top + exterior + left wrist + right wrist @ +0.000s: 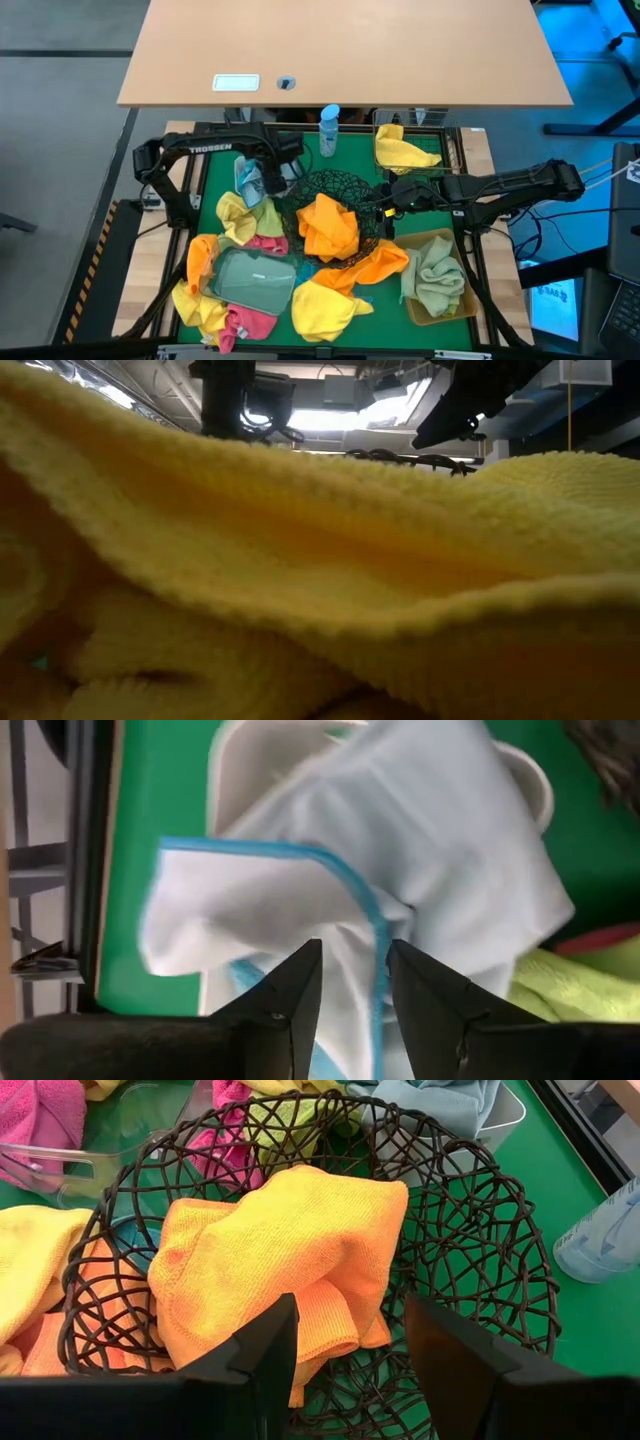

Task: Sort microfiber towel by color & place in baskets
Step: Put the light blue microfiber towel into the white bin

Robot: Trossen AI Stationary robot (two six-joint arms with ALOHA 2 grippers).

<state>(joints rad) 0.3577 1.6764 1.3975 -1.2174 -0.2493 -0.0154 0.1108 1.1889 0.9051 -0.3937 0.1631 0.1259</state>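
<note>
Left gripper (352,982) pinches blue towel (400,850) above white tub (270,760).
Right gripper (350,1345) open over orange towel (290,1245); risk: thin edge-hold slips, towel misses tub.

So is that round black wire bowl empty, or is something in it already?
Not empty. An orange towel lies crumpled inside the black wire bowl, and the right claw hovers open just above it.

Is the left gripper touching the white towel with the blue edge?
Touching. In the left wrist view the left gripper has its fingers on either side of a fold of the white towel, and the blue edge runs down between them.
</note>
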